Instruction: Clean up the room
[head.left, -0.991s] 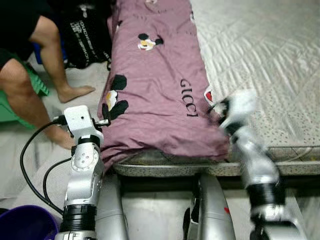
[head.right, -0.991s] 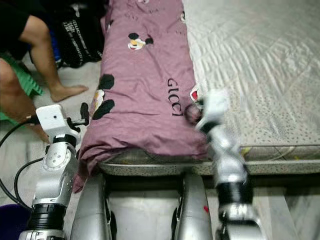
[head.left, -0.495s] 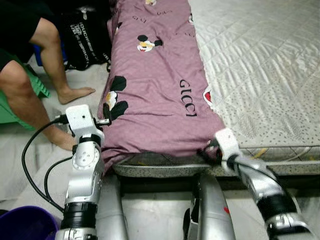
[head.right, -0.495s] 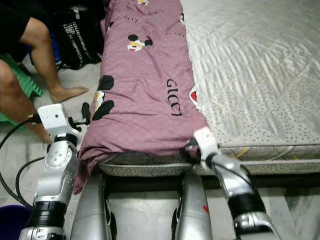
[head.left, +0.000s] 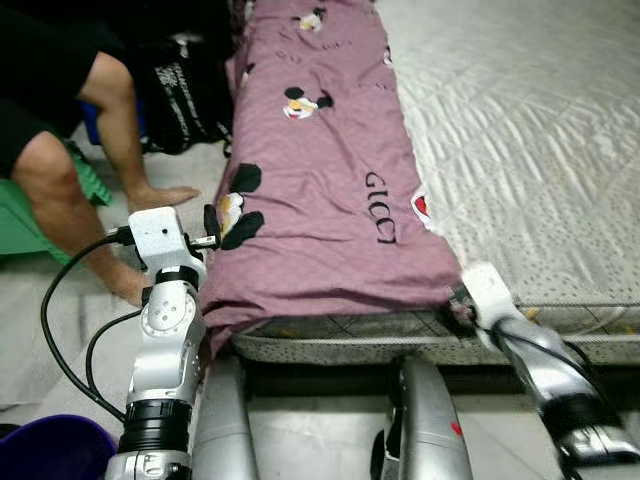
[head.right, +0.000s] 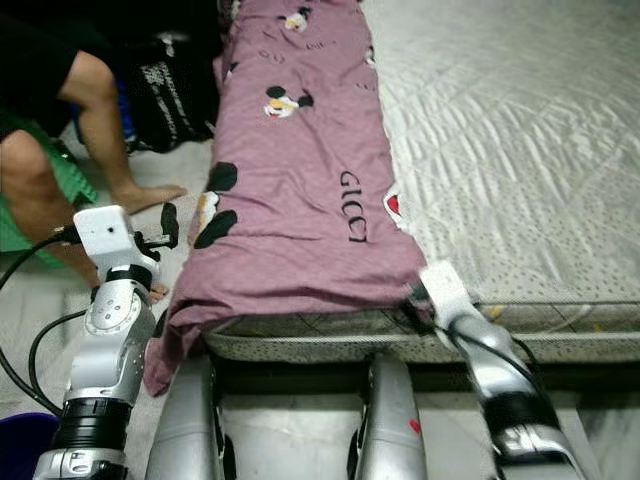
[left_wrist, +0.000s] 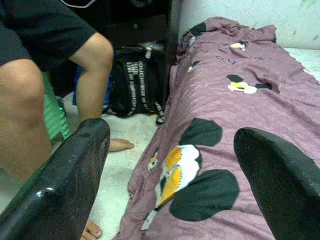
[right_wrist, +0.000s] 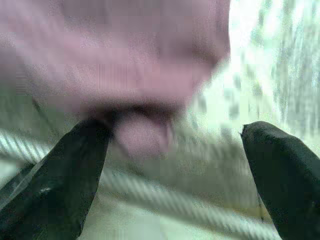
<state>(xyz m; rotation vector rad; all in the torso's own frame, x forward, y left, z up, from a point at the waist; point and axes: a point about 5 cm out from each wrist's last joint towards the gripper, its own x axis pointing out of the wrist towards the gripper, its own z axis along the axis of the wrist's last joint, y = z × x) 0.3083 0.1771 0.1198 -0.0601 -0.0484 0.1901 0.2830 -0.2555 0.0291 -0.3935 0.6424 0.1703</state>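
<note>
A purple quilt (head.left: 320, 200) printed with cartoon mice and letters lies folded lengthwise along the left side of a bare white mattress (head.left: 540, 150). My left gripper (head.left: 211, 222) hovers open beside the quilt's left edge; in the left wrist view its fingers (left_wrist: 65, 185) stand wide apart with the quilt (left_wrist: 225, 150) ahead of them. At the quilt's near right corner, by the mattress's front edge, my right gripper (head.left: 458, 300) is open. The blurred right wrist view has the quilt corner (right_wrist: 145, 135) hanging ahead of its spread fingers (right_wrist: 60, 180).
A person (head.left: 60, 170) sits on a green stool at the left, one foot close to my left arm. Behind them stands a black bag (head.left: 190, 95). A purple bucket (head.left: 50, 450) sits at the lower left.
My right arm has swung down from above the quilt to its near right corner at the mattress edge. The left arm has stayed put. The camera has shifted slightly.
</note>
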